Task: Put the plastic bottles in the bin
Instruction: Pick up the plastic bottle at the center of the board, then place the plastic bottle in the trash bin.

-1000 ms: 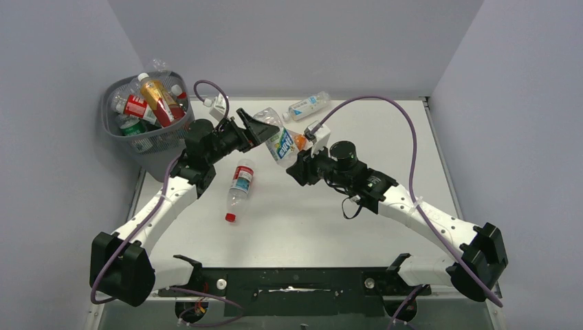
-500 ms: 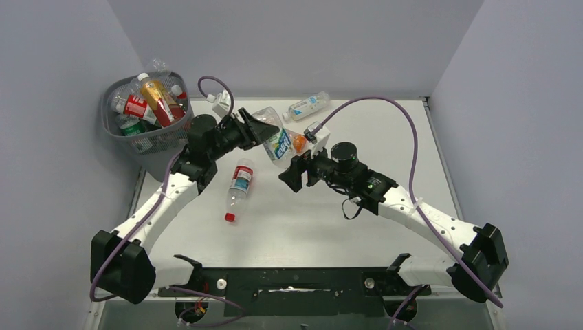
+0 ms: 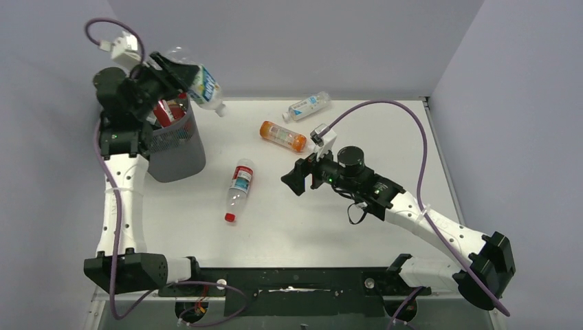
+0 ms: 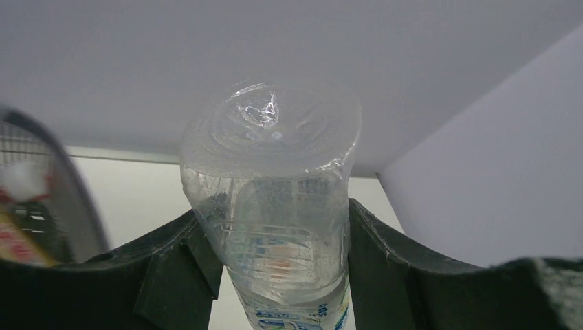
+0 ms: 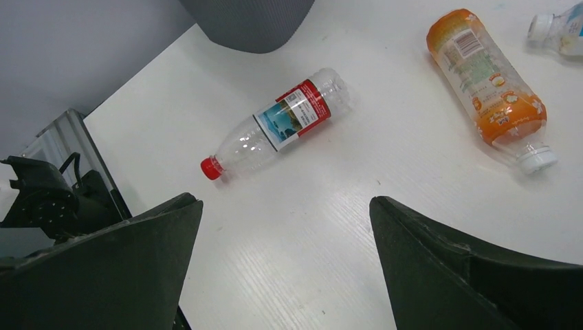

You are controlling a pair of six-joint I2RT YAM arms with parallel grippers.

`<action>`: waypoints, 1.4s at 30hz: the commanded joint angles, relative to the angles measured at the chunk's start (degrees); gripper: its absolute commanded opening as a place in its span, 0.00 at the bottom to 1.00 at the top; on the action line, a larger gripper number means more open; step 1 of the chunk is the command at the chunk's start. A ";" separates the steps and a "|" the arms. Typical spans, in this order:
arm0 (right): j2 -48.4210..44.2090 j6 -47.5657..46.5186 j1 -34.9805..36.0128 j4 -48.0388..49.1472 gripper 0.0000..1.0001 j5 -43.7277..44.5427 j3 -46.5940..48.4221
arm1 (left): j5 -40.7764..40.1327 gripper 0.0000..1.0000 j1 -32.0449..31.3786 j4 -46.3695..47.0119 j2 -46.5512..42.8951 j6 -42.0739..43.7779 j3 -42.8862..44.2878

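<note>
Over the bin's (image 3: pixel 180 152) rim, from the top view, we see the left jaws clamped on a clear bottle (image 3: pixel 198 79). A second ago it hung over the tabletop (image 3: pixel 289 227) between both arms. The right jaws, closed then, now gape empty.

Left wrist: our jaws pinch that bottle, base towards us, and its blue label print is unreadable.

Right wrist: jaws stand wide above a red-labelled bottle (image 5: pixel 278 127) and an orange bottle (image 5: pixel 488 86).
</note>
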 commanded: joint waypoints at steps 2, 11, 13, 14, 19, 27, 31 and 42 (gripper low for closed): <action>-1.40 0.54 0.10 2.40 0.99 1.27 -1.46 | 2.18 0.37 13.12 -8.00 0.62 5.24 10.43; -1.36 1.29 0.12 1.75 0.99 -0.40 -3.34 | -10.09 0.37 22.06 -16.73 -1.19 14.30 15.77; -1.31 1.50 0.13 1.92 0.99 -0.88 -3.98 | -14.09 0.37 22.06 -17.65 -2.59 16.67 14.28; -1.08 1.52 0.11 2.06 0.99 -1.24 -4.22 | -16.17 0.37 22.07 -17.36 -3.33 17.43 12.88; 0.83 1.50 0.08 2.78 0.99 -3.53 -4.48 | -23.08 0.37 22.04 -13.15 -5.66 19.10 4.49; 2.75 1.12 0.02 2.82 1.00 -4.38 -4.08 | -28.14 0.37 22.06 -6.08 -6.67 20.42 -4.23; 3.66 1.51 0.03 2.92 1.00 -4.63 -3.86 | -29.52 0.38 22.03 -4.39 -6.01 20.42 -5.78; 3.36 2.75 0.12 3.10 1.00 -3.87 -4.57 | -30.28 0.84 22.07 -8.65 -2.47 18.80 -2.34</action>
